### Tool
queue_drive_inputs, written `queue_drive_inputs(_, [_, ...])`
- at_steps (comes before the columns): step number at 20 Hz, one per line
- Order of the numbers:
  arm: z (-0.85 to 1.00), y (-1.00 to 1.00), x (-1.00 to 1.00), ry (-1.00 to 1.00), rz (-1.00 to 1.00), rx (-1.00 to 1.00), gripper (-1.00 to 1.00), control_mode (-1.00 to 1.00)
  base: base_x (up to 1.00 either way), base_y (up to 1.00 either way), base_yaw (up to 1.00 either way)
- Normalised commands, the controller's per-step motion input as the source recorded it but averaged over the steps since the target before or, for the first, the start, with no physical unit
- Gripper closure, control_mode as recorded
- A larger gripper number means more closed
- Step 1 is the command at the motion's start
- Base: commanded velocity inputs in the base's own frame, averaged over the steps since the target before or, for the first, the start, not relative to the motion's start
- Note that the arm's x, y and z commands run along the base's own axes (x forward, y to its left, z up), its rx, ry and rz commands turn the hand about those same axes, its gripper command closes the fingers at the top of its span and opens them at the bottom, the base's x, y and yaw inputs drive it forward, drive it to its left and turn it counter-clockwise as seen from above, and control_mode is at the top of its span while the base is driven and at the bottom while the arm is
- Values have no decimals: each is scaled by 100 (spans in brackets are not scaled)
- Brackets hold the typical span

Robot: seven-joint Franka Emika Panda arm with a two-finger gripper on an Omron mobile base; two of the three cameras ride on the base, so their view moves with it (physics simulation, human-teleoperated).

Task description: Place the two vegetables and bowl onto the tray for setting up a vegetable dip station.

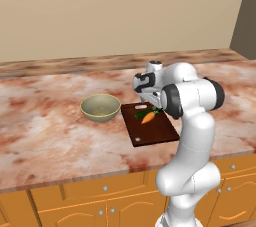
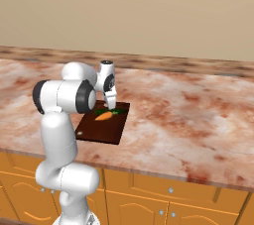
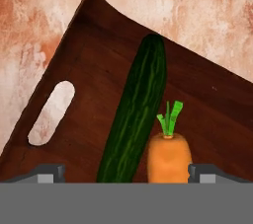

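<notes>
Tray: the dark reddish-brown tray (image 1: 152, 130) lies flat on the marble counter (image 1: 50, 131), near its front edge, slot handle toward the back wall.
Cucumber: the cucumber (image 3: 136, 114) lies on the tray, running from near the far edge toward the camera in the hand view.
Carrot: the carrot (image 3: 169, 156) lies on the tray just beside the cucumber, green top pointing away from the hand.
Bowl: the bowl (image 1: 100, 107) sits upright on the counter just beside the tray, on its left in the left base view, and not on the board.
Gripper: the gripper (image 2: 111, 104) hangs over the 2 vegetables with jaws spread wide, holding nothing.
Done: 2 of 3 items appear placed, both vegetables.
Left: 1 item, the bowl, which is not yet on the tray.
Room: the near half of the tray looks free, though the bowl seems about as wide as the board, so fit may be tight.
</notes>
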Motion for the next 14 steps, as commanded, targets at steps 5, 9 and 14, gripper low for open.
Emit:
queue_drive_inputs(5, [20, 0, 0, 0, -2, 0, -100, -100, 0, 0, 0])
queue_drive_inputs(9, [17, 0, -9, 1, -2, 0, -100, -100, 0, 0, 0])
queue_drive_inputs(14, [6, 14, -24, 0, -1, 0, -100, -100, 0, 0, 0])
